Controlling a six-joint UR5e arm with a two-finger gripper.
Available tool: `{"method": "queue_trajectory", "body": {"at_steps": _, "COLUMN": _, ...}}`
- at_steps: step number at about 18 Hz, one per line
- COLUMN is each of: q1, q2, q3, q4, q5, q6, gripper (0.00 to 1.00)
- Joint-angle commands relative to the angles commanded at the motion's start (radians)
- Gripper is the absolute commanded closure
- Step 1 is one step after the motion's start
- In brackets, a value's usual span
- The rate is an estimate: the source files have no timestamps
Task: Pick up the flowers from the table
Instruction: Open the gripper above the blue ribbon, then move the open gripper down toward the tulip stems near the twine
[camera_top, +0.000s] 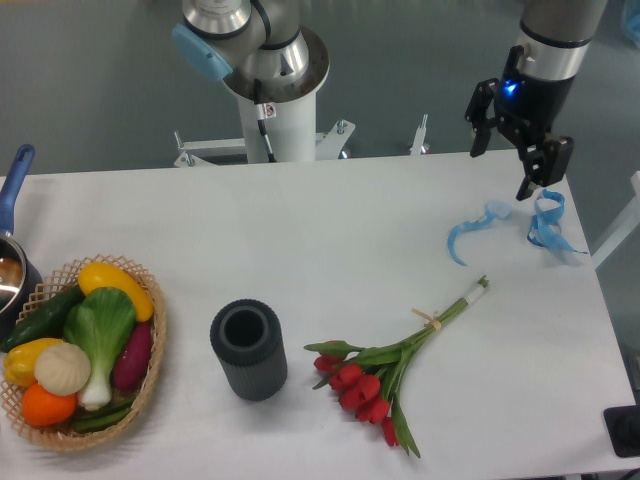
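Observation:
The flowers (385, 367), a small bunch of red tulips with green leaves and long green stems tied by a tan band, lie flat on the white table (330, 230) at the front right of centre, blooms toward the front left. My gripper (500, 170) hangs at the back right, well above and behind the flowers, open and empty, its two dark fingers spread.
Curly blue ribbons (510, 225) lie just below the gripper near the right edge. A dark grey cylinder cup (248, 350) stands left of the flowers. A wicker basket (150, 365) of vegetables sits at the front left, a pot (12, 270) with a blue handle behind it.

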Motion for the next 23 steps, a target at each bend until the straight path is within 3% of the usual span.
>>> {"method": "queue_trajectory", "body": {"at_steps": 4, "q1": -0.006, "q2": 0.000, "q3": -0.003, "q4": -0.002, "q5": -0.027, "q6": -0.047, "gripper": 0.00}}
{"method": "queue_trajectory", "body": {"at_steps": 10, "q1": -0.012, "q2": 0.005, "q3": -0.064, "q4": 0.014, "q5": -0.080, "q6": -0.176, "gripper": 0.00}}
{"method": "queue_trajectory", "body": {"at_steps": 12, "q1": -0.015, "q2": 0.002, "q3": -0.089, "q4": 0.050, "q5": -0.106, "q6": -0.241, "gripper": 0.00}}
{"method": "queue_trajectory", "body": {"at_steps": 13, "q1": -0.023, "q2": -0.008, "q3": -0.087, "q4": 0.073, "q5": -0.109, "q6": -0.282, "gripper": 0.00}}
{"method": "queue_trajectory", "body": {"at_steps": 18, "q1": -0.101, "q2": -0.083, "q3": -0.078, "q4": 0.081, "q5": -0.109, "q6": -0.403, "gripper": 0.00}}
{"method": "queue_trajectory", "body": {"at_steps": 23, "q1": -0.176, "q2": -0.179, "q3": -0.084, "q4": 0.257, "q5": -0.101, "q6": -0.500, "gripper": 0.00}}
